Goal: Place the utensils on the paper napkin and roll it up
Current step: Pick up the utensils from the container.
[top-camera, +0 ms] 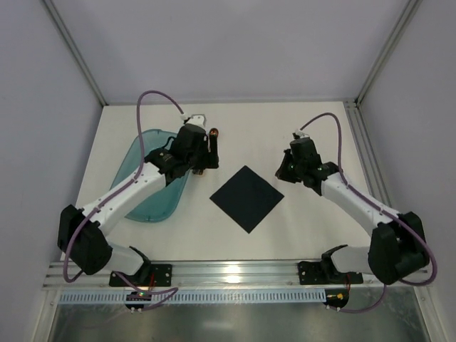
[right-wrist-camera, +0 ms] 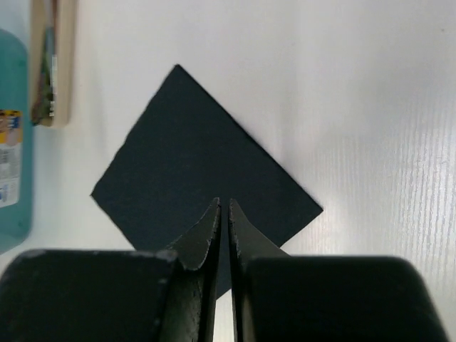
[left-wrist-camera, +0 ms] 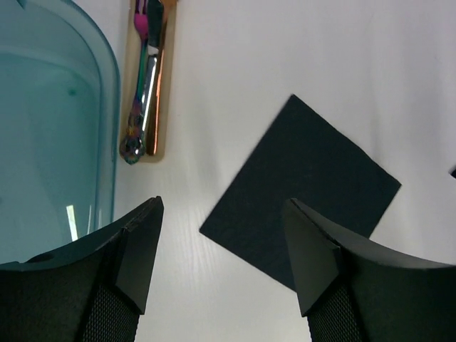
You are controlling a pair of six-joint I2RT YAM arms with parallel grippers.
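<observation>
The dark navy paper napkin (top-camera: 246, 198) lies flat as a diamond in the middle of the table, with nothing on it. It also shows in the left wrist view (left-wrist-camera: 306, 185) and the right wrist view (right-wrist-camera: 199, 171). The multicoloured utensils (left-wrist-camera: 146, 92) lie together beside the tub's rim; in the top view only a copper tip (top-camera: 214, 131) shows past my left gripper. They also show in the right wrist view (right-wrist-camera: 50, 64). My left gripper (left-wrist-camera: 224, 242) is open and empty, between the utensils and the napkin's left corner. My right gripper (right-wrist-camera: 222, 214) is shut and empty over the napkin's right corner.
A translucent teal plastic tub (top-camera: 153, 182) lies at the left, partly under my left arm; its rim also shows in the left wrist view (left-wrist-camera: 107, 107). Grey walls enclose the table on three sides. A metal rail (top-camera: 235, 271) runs along the near edge.
</observation>
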